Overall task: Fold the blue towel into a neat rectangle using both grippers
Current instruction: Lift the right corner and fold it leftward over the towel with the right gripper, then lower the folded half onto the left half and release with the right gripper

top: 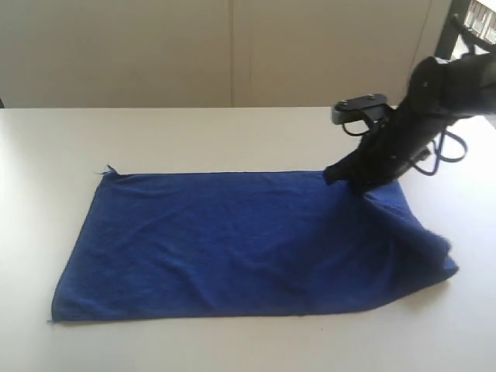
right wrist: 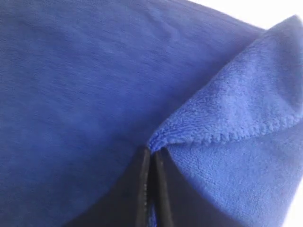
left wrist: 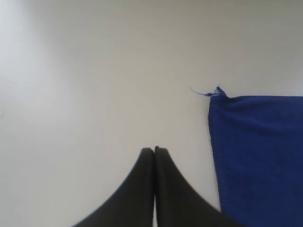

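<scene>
Tabletop point(top: 232, 345), white and plain, fills the nearest strip of the exterior view. On it lies the blue towel point(top: 232, 240), spread lengthwise across the table. Its near hem runs almost straight from the near left corner toward the right. The left and middle parts of the cloth lie flat, with only faint ripples.

The right end is not flat. It rises from the near right corner in a soft, sloping fold, climbing to the far right corner, which is held off the table. The right gripper point(top: 332, 175) has that corner. It reaches down from the right with its jaws closed on the cloth. In the right wrist view the stitched hem point(right wrist: 227, 137) curls over just ahead of the closed jaws. The lighter, fuzzier underside is turned up there, and the darker flat cloth spreads beyond it. Black cables point(top: 453, 151) loop behind this arm.

At the far left corner a loose thread point(top: 108, 169) sticks out from the hem onto the bare table.

The left gripper point(left wrist: 154, 150) shows only in its own wrist view. Its jaws are pressed fully together with nothing between them. It hangs over bare tabletop, apart from the towel and beside the corner with the frayed thread. It does not touch the table.

Farthest back, past the far table edge, stands a pale wall point(top: 232, 46).
</scene>
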Available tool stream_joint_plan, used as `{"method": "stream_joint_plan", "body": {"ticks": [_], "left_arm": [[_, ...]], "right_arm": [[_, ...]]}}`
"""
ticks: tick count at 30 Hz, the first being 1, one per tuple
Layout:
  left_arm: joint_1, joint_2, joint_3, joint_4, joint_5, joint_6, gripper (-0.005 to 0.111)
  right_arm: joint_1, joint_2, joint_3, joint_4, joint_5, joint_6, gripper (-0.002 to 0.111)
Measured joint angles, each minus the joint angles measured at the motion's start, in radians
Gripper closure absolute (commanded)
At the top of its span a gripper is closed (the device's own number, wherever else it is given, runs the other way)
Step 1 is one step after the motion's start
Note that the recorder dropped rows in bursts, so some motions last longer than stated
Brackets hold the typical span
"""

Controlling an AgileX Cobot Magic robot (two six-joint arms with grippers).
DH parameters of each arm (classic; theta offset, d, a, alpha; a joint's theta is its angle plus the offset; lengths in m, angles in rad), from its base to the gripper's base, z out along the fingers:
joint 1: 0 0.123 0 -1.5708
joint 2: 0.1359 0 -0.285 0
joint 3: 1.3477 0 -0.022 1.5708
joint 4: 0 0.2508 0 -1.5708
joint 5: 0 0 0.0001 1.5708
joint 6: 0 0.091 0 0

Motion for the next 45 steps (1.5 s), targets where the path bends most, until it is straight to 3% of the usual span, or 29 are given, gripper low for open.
{"method": "stream_joint_plan", "body": {"ticks": [11,19,37,40,45], "left_arm": [[0.0,0.004,0.006,0.0,-0.002,0.008,0.107],[0.0,0.005,0.006,0.0,-0.002,0.01,0.107],[0.0,0.005,0.006,0.0,-0.002,0.023,0.107],[0.0,0.005,0.006,0.0,-0.002,0.028,0.107],[0.0,0.005,0.006,0.0,-0.002,0.035,0.107]], "right_arm": [[0.289,0.035,-0.183,0.1,-0.011,0.012,0.108],[0.497,0.172,-0.413,0.121,-0.008,0.087,0.108],[0.596,0.396,-0.708,0.223,-0.001,0.128,0.107],[0.598,0.431,-0.729,0.233,-0.009,0.128,0.096],[0.598,0.457,-0.731,0.237,-0.007,0.093,0.047]]}}
